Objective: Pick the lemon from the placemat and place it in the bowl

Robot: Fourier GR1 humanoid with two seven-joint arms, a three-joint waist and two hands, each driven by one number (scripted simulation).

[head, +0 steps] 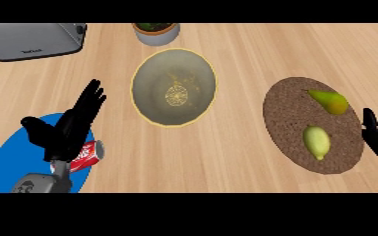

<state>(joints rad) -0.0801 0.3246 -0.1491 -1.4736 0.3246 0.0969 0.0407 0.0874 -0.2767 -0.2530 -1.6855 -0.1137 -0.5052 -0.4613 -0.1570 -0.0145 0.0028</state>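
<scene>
Both hands hold nothing: left hand (70,127) fingers straight and apart; right hand (370,130) barely visible beside the placemat (291,130), lemon (317,141) untouched.

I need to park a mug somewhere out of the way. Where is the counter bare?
Bare wood lies between the bowl and the brown placemat, and below the bowl toward the near edge. The left side is crowded: left hand, soda can, blue mat. The placemat holds a lemon and pear.

Wooden counter (244,165): bowl (174,87), placemat (314,125), blue mat (22,152), perhaps toaster (40,40).
</scene>
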